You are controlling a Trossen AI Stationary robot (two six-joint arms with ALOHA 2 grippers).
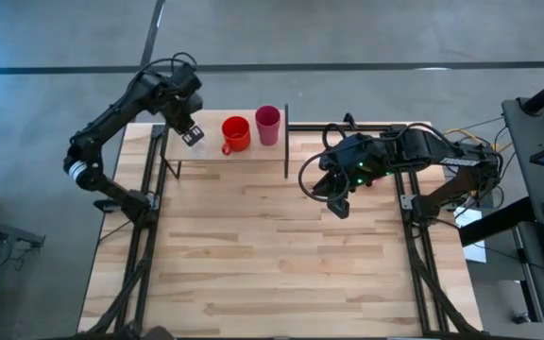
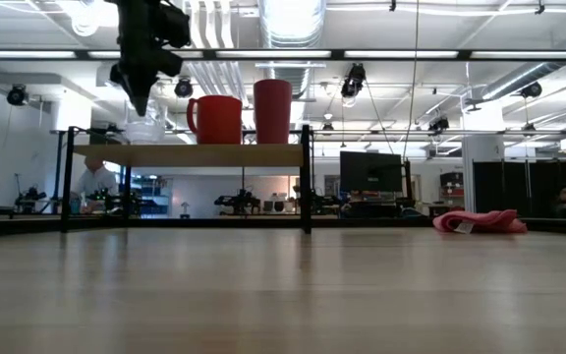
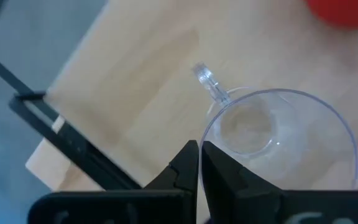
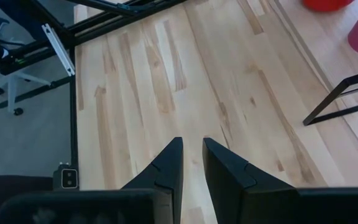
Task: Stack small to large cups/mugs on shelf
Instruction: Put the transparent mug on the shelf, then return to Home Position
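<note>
The shelf (image 1: 217,156) (image 2: 190,155) stands at the table's far edge. On its board stand, from left to right, a clear glass cup (image 1: 196,146) (image 2: 145,131) (image 3: 278,134) with a small handle (image 3: 207,82), a red mug (image 1: 236,133) (image 2: 216,120) and a pink tumbler (image 1: 267,124) (image 2: 272,111). My left gripper (image 1: 193,135) (image 2: 141,106) (image 3: 199,155) is shut and pointing down, holding the glass cup's rim on its handle side. My right gripper (image 1: 339,206) (image 4: 192,155) hangs over the table's right half, fingers a narrow gap apart and empty.
Black upright posts (image 1: 286,142) (image 2: 306,177) stand at the shelf's ends, the right one close to the tumbler. A pink cloth (image 2: 480,221) lies on the table to the right in the low view. Bare plank tabletop (image 1: 272,255) spreads in front of the shelf.
</note>
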